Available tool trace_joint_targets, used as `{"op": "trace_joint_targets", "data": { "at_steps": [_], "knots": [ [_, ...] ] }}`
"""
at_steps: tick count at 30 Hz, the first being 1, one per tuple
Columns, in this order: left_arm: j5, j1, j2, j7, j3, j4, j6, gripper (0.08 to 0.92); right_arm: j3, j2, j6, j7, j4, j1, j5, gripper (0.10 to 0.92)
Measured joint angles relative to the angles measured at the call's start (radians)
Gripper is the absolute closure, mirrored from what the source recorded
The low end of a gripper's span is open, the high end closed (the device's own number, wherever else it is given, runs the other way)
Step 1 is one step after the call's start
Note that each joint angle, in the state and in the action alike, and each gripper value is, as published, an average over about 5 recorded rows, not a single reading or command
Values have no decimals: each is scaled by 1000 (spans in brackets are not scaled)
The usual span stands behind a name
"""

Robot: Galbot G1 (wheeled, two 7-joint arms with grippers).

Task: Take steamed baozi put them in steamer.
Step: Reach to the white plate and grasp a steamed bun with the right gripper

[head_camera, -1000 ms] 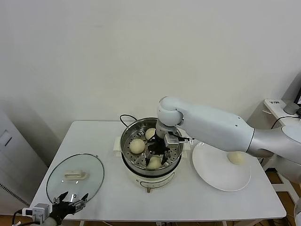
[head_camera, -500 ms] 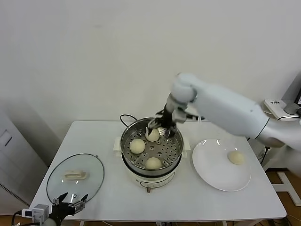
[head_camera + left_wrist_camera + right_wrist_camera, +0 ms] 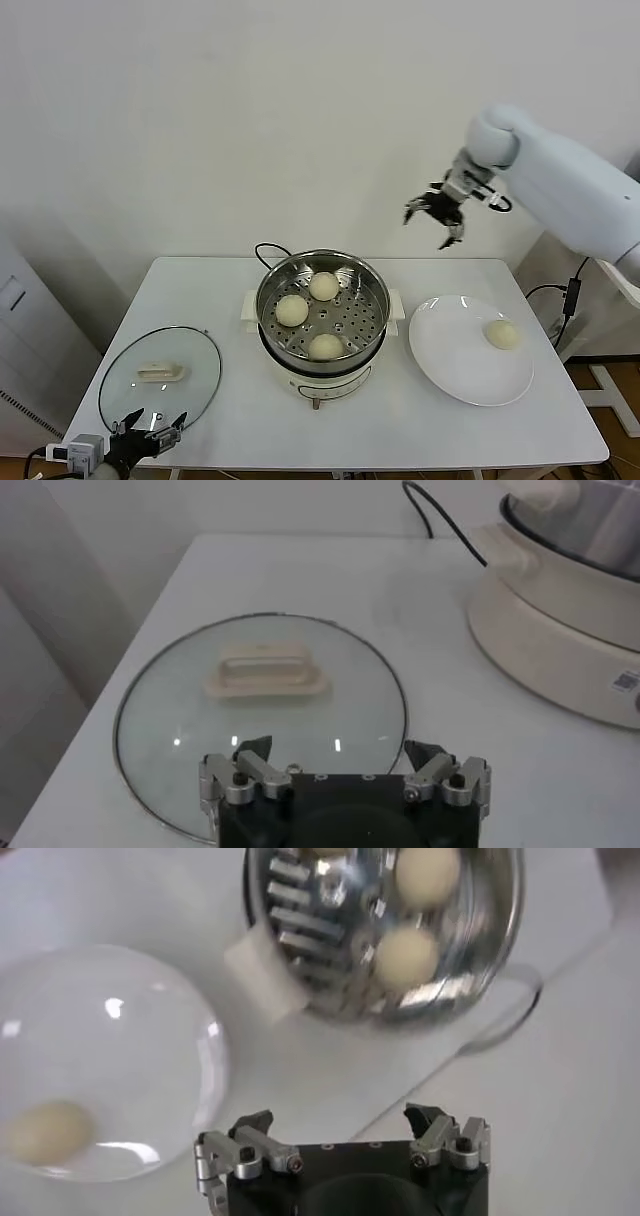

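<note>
Three smooth, round, pale baozi (image 3: 310, 316) are sitting in the shiny perforated steel steamer (image 3: 322, 308), well below the right gripper (image 3: 437, 211), whose fingers are hanging open and empty. A fourth bun (image 3: 502, 334) is resting on the glossy white plate (image 3: 460, 370). The left gripper (image 3: 344, 781) is idling, fingers spread, just beside the round glass lid (image 3: 260, 720) on the tabletop (image 3: 560, 420).

I'm seeing the steamer (image 3: 322, 312) standing open-topped, nothing hanging over it; three baozi (image 3: 292, 310) are taking up its left, back and front, leaving its right side bare. The right gripper (image 3: 436, 212) is hanging open high above the table, seemingly behind the plate (image 3: 450, 360), where one bun is sitting. The lid (image 3: 160, 375) is lying flat front-left.
</note>
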Motion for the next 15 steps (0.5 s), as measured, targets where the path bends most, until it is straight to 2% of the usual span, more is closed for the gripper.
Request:
{"op": "trace_joint_targets", "data": {
  "at_steps": [15],
  "knots": [
    [0,-1,3,-1,-4,-3,4,177,64,-67,-84,8,-189,-169,-21,203]
  ]
}}
